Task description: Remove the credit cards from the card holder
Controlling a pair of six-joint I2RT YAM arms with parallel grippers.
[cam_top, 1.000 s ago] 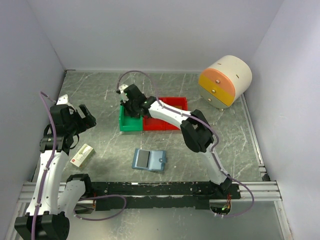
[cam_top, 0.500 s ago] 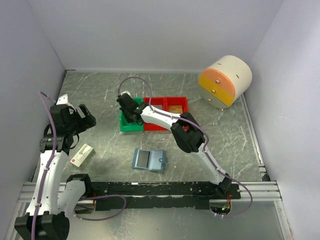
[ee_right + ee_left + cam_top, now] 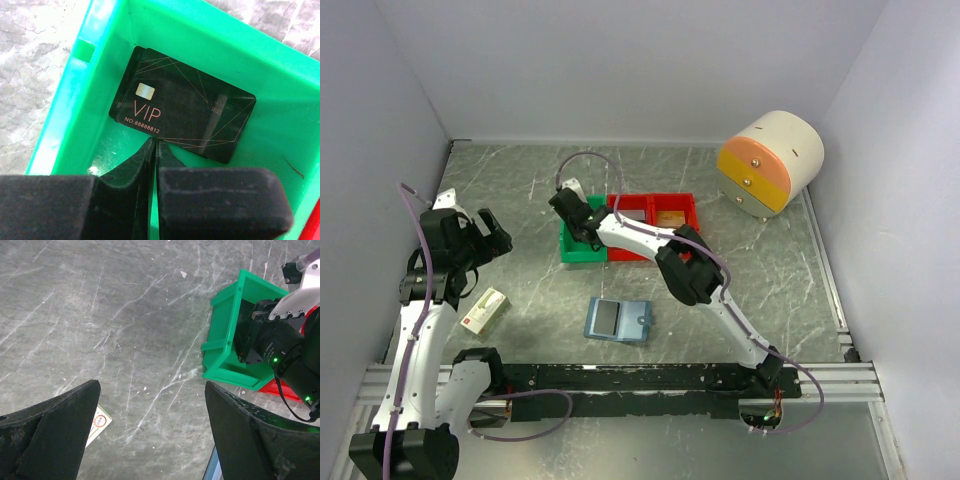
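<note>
1. Over the last second our right arm has lowered the right gripper [image 3: 154, 146] into the green plastic bin [image 3: 57, 130] at the far middle.
2. Its fingers are pressed together on nothing. The black "VIP" credit card [image 3: 182, 117] lies flat on the bin floor just beneath them.
3. We judge that card delivered. The slate-blue folding card holder [image 3: 620, 320] lies open near the centre, and a grey card [image 3: 606, 318] seems to be left in it.
4. The left gripper [image 3: 488, 238] hangs spread wide at the left, unmoved.
</note>
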